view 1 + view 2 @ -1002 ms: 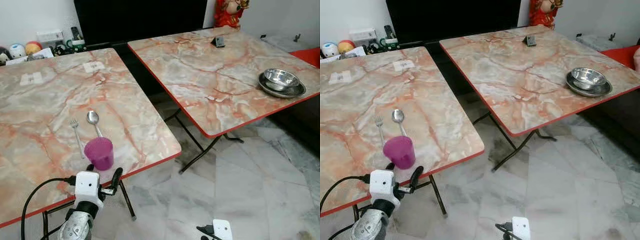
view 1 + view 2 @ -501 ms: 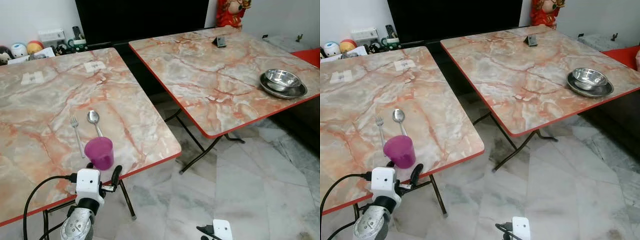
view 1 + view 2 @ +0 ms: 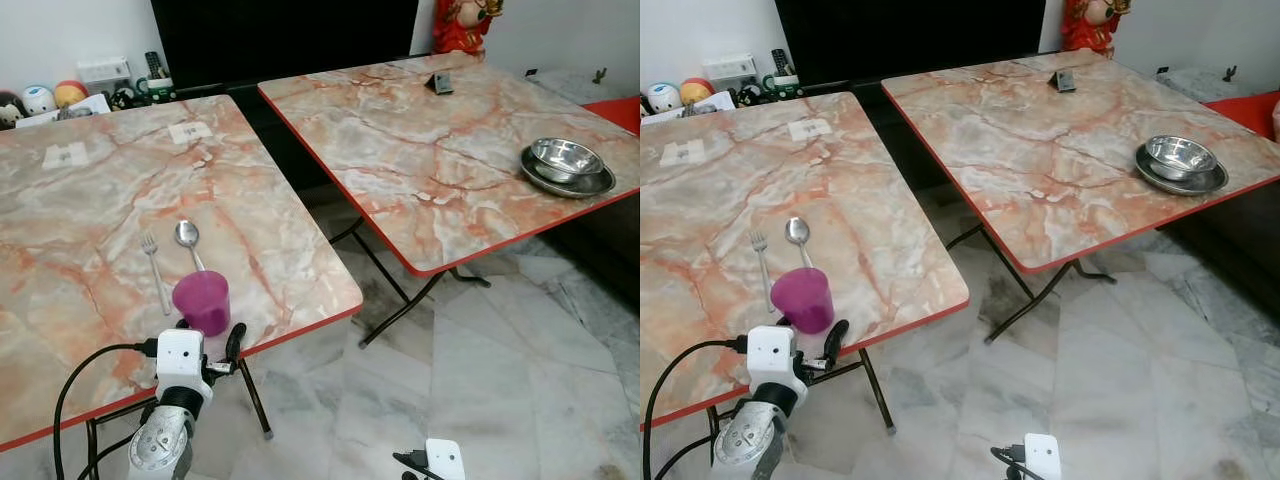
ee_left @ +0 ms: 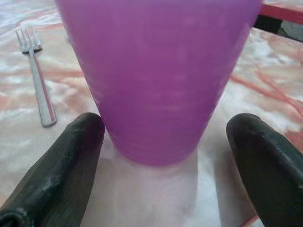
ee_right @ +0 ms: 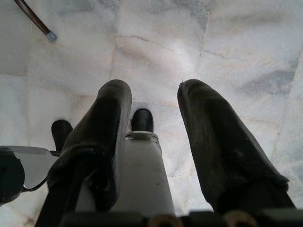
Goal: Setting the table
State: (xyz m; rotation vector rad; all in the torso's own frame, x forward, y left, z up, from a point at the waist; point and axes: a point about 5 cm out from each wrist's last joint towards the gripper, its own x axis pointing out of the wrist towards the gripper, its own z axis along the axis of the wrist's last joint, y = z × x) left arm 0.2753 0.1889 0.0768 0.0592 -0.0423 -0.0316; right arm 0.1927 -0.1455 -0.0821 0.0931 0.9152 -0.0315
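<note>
Cup [image 3: 201, 301]: purple translucent plastic, upright, near the front edge of the left table [image 3: 90, 200], just in front of the spoon [image 3: 187, 240] and fork [image 3: 153, 270]. Left gripper [image 4: 161, 156]: fingers wide apart, flanking the cup's base; contact cannot be determined. Right gripper [image 5: 154, 142]: idle over the floor, fingers apart, holding nothing.

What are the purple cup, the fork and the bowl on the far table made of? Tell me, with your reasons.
Purple cup: probably plastic, with an even matte colour, slightly translucent in the left wrist view. Fork: metal, likely stainless steel, silvery and shiny. Bowl: metal too, polished, with bright mirror-like reflections. It sits on a similar shiny metal plate.
</note>
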